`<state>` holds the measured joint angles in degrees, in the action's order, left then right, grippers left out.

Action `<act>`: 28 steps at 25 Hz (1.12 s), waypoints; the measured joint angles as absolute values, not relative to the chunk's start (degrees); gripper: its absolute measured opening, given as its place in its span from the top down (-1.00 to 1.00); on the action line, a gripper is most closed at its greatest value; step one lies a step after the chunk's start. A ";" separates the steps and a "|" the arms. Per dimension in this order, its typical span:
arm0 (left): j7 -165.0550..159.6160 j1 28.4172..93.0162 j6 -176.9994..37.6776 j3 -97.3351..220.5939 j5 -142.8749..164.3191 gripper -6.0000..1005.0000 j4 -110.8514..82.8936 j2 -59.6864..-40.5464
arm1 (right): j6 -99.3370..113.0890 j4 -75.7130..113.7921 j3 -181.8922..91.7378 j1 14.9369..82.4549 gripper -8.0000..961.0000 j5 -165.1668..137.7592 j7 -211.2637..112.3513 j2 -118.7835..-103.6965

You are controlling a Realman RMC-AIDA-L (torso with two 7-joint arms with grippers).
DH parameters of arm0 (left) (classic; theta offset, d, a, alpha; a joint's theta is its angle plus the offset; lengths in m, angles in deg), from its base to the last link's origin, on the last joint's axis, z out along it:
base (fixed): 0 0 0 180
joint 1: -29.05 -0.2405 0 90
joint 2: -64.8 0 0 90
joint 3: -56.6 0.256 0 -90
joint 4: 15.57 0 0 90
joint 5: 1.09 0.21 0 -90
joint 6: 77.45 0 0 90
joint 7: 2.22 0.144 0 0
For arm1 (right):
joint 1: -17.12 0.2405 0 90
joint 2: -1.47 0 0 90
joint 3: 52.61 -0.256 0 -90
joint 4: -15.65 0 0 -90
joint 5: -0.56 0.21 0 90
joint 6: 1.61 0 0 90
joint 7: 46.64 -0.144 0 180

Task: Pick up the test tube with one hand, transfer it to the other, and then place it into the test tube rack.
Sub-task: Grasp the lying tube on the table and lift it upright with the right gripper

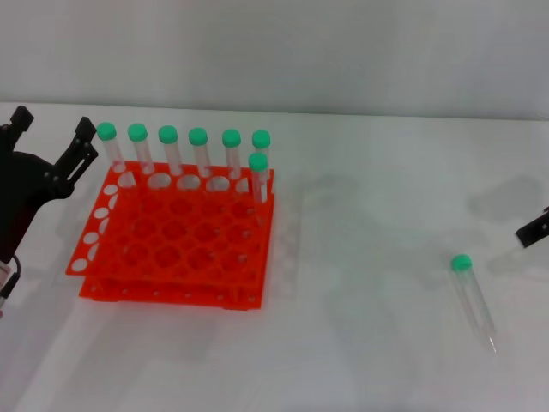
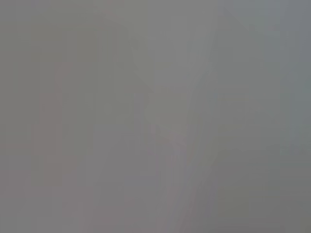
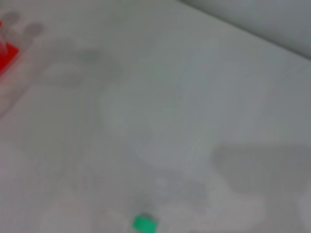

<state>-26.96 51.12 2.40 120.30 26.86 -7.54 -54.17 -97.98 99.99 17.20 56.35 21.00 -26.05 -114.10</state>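
You've got the test tube (image 1: 473,300) lying flat on the white table (image 1: 369,343), right of center, green cap (image 1: 461,263) toward the far side, pointed tip toward you. It's well apart from the orange-red test tube rack (image 1: 176,245) on the left, which holds seven green-capped tubes (image 1: 198,150) upright along its far rows. Left gripper (image 1: 51,142) sits at the rack's far-left corner, fingers spread apart, holding nothing. Right gripper (image 1: 533,229) barely pokes in at the right edge, near the tube; you can't tell its finger state. Left wrist view shows nothing readable.

Right pincer (image 1: 535,228) edge-cropped
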 joint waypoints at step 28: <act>-26.31 51.78 1.17 120.32 26.95 -0.78 -7.48 -54.38 | -85.14 91.40 35.64 51.18 -0.58 27.59 -34.10 -114.30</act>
<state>-26.31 51.78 1.17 120.32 26.95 -7.48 -54.38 -85.14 91.40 35.64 51.18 27.59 -34.10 -114.30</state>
